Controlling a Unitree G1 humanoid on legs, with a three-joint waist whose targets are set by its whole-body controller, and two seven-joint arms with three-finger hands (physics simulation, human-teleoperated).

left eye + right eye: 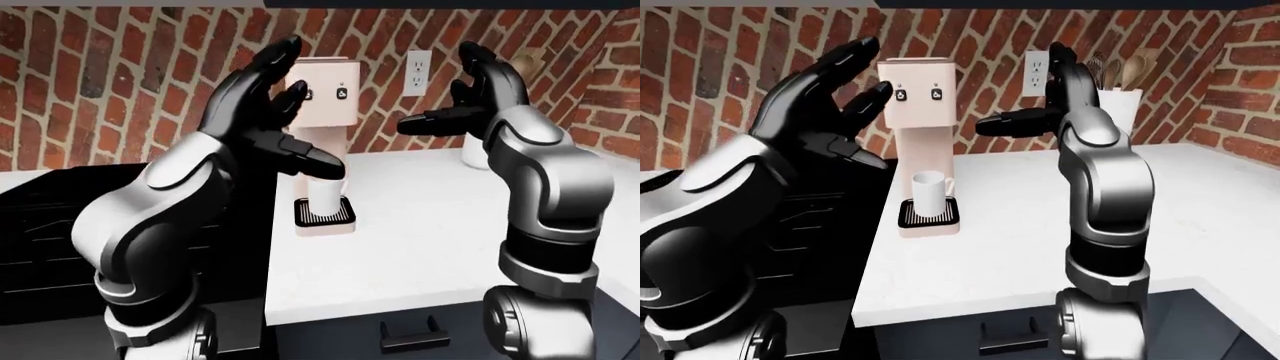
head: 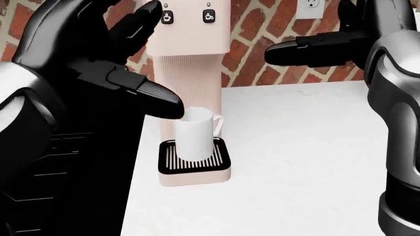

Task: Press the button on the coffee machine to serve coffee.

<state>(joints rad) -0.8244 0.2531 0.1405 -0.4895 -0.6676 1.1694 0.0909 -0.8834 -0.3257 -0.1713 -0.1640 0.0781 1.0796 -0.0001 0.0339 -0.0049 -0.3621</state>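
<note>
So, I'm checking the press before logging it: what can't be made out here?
- Contact: whether the left hand touches the left button is unclear in every view.
- Mug: left-eye view, thumb covers its top.
- Button icons: too small.
- Coffee machine: top cut off in head view.

No readable words, brands or numbers anywhere. Only two small cup pictograms on the black buttons [image 2: 187, 16] of the pink coffee machine [image 2: 191, 73] (one steaming, one plainer), too small to read further.

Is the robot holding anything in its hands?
No. The left hand and right hand are both open and empty; the white ceramic mug sits untouched.
</note>
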